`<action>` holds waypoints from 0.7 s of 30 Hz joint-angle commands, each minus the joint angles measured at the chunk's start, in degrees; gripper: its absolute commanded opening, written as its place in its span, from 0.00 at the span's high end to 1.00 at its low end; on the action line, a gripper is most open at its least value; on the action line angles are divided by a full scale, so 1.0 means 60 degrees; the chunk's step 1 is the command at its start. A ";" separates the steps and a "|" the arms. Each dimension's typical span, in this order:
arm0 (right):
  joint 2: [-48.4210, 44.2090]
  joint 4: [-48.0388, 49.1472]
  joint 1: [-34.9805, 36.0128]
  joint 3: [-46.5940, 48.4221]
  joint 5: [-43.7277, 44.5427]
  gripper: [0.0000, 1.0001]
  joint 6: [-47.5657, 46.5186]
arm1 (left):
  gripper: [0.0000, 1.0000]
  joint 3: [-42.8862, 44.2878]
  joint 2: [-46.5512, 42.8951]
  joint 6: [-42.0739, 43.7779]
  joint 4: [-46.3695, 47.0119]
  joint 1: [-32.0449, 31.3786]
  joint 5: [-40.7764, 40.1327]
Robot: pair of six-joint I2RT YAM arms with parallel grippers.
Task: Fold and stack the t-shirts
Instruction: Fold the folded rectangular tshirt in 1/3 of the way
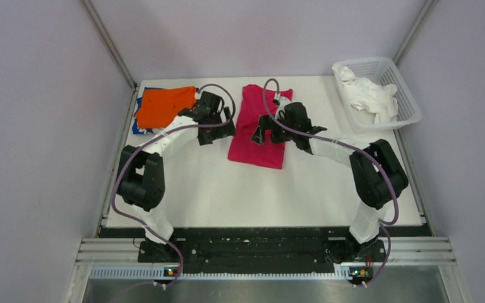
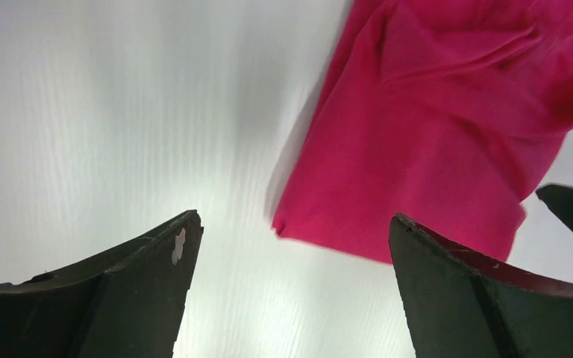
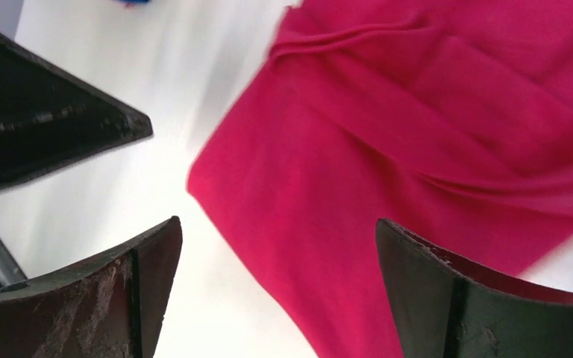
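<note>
A magenta-red t-shirt [image 1: 257, 151] lies partly folded as a long strip in the middle of the table. It also shows in the left wrist view [image 2: 433, 127] and the right wrist view [image 3: 418, 149]. My left gripper [image 1: 222, 131] is open and empty at the shirt's left edge, above its near corner [image 2: 292, 220]. My right gripper [image 1: 264, 134] is open and empty over the middle of the shirt [image 3: 277, 221]. A folded orange t-shirt [image 1: 164, 104] lies at the back left on a blue t-shirt [image 1: 137, 128], of which only the edges show.
A white mesh basket [image 1: 409, 101] with white cloth [image 1: 369, 95] in it stands at the back right. The two grippers are close together over the magenta shirt. The table [image 1: 227, 189] is white, with walls on both sides.
</note>
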 commanded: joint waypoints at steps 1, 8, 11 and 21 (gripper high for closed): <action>0.1151 0.0370 0.0634 0.1248 -0.0718 0.01 -0.0426 | 0.01 -0.1216 -0.1256 -0.0478 0.0247 0.0039 -0.0637; 0.2727 0.0364 0.0762 0.2710 -0.0711 0.01 -0.0464 | 0.01 -0.2362 -0.2136 -0.0663 0.0438 0.0163 -0.0925; 0.3307 0.0347 0.0719 0.3427 0.0207 0.01 -0.0526 | 0.01 -0.2420 -0.2188 -0.0667 0.0384 0.0221 -0.0885; 0.5032 0.0498 -0.0533 0.6134 0.1032 0.01 0.0586 | 0.01 -0.2429 -0.1737 -0.0681 0.1052 0.0256 0.0128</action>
